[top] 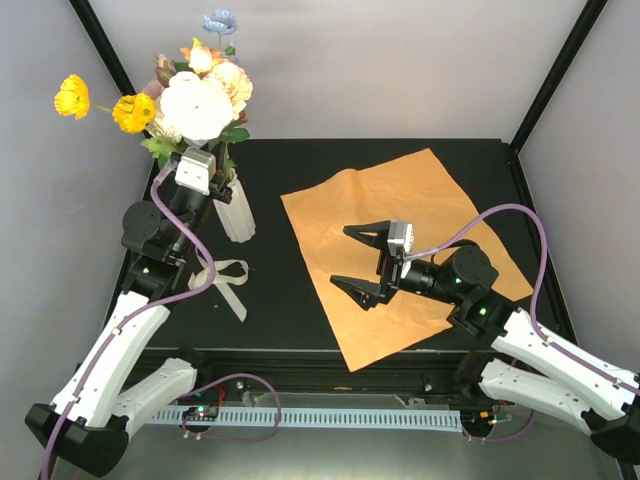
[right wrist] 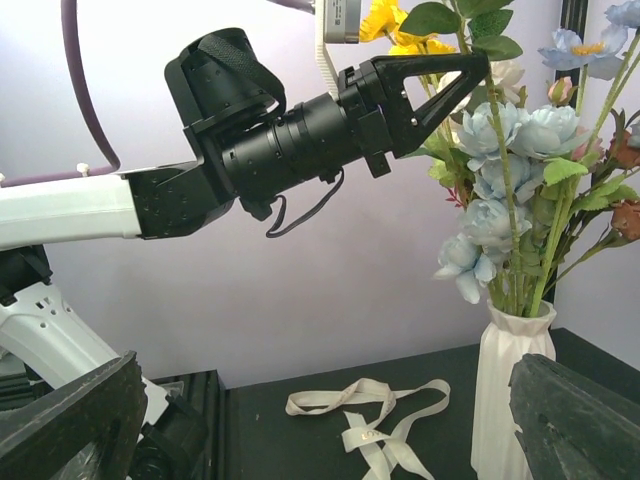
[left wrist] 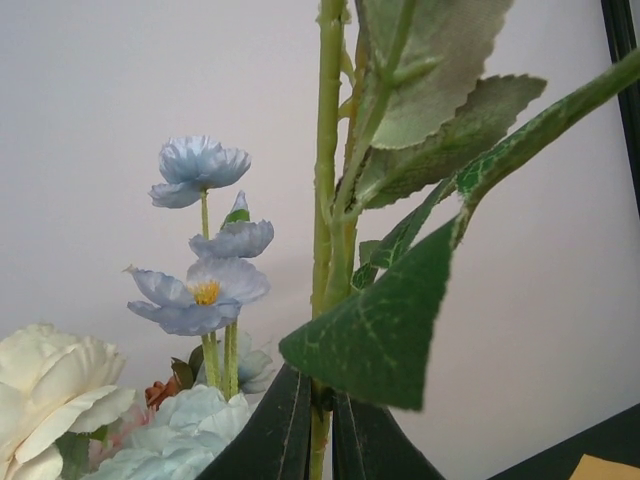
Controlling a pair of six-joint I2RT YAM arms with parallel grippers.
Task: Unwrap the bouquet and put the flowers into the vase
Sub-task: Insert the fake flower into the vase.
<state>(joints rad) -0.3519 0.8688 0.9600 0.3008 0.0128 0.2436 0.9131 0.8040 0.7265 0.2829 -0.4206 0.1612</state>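
The tall off-white ribbed vase with a scalloped rim [top: 236, 212] stands upright at the far left of the black desk [top: 290, 315]. The artificial flowers [top: 198, 105] are in it, cream, pink, pale-blue and yellow blooms on green leafy stems. Their long axis runs vertically, with the stem ends down in the neck and the blooms pointing up. In the right wrist view the stems [right wrist: 520, 270] fan out slightly from the rim. Two yellow blooms [top: 100, 103] jut out to the left of the bunch, and a pale-blue one [top: 220, 20] stands highest at the far side.

The left arm [top: 150, 235] reaches up from the near side. Its left jaws are closed on the flowers, pinching a green stem [left wrist: 328, 200] above the vase rim, among the leaves.

To the right, well apart from the vase, a large orange paper sheet [top: 420, 210] lies unfolded and flat, one corner reaching past the near edge of the desk. The right arm [top: 465, 275] is held high above it. Its right jaws are spread wide with nothing between them, and point left toward the vase. They do not touch the paper.

A loose cream ribbon [top: 228, 278] lies on the desk just near of the vase base, between the vase and the near edge.
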